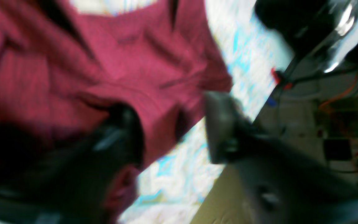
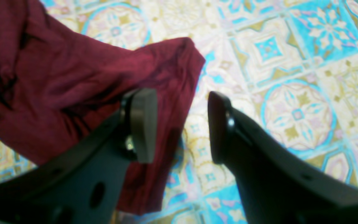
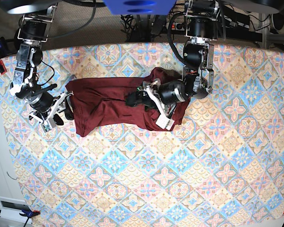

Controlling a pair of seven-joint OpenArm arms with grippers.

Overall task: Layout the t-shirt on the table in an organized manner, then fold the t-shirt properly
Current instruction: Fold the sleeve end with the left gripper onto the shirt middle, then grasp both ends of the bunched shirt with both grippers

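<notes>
The maroon t-shirt (image 3: 109, 101) lies crumpled and stretched sideways across the far half of the patterned table (image 3: 132, 179). My left gripper (image 3: 154, 101) hovers over the shirt's bunched right end. In the left wrist view the left gripper (image 1: 169, 130) is blurred, its fingers a little apart with the t-shirt (image 1: 110, 62) beneath them and nothing pinched. My right gripper (image 3: 61, 112) sits at the shirt's left edge. In the right wrist view the right gripper (image 2: 180, 127) is open: one finger is over the t-shirt (image 2: 73, 87), the other over bare table (image 2: 291, 62).
Both arm bases stand at the table's far edge (image 3: 132, 45) among cables. The left wrist view shows the table's side edge (image 1: 259, 115), with cables and equipment beyond it. A white box (image 3: 12, 208) sits off the near left corner.
</notes>
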